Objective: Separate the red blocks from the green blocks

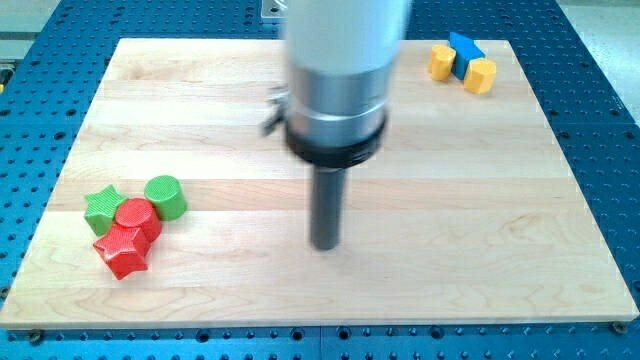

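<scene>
A green star block (101,208), a green cylinder (165,197), a red cylinder (136,218) and a red star block (122,250) sit bunched together, touching, near the view's lower left of the wooden board (480,200). The red cylinder lies between the two green blocks, with the red star just below it. My tip (324,243) moves just above the board near the middle, well to the right of this cluster and apart from all blocks.
At the view's top right, a yellow block (440,62), a blue block (464,50) and a yellow cylinder-like block (480,76) lie close together. A blue perforated table (600,120) surrounds the board.
</scene>
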`<control>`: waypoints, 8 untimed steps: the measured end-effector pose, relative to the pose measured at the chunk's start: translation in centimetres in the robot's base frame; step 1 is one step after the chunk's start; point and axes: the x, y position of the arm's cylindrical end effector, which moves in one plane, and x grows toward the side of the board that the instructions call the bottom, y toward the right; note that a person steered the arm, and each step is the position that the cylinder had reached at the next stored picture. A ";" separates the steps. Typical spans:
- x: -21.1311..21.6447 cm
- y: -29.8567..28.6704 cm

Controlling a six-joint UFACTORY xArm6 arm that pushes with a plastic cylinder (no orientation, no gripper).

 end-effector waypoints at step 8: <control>-8.3 -18.2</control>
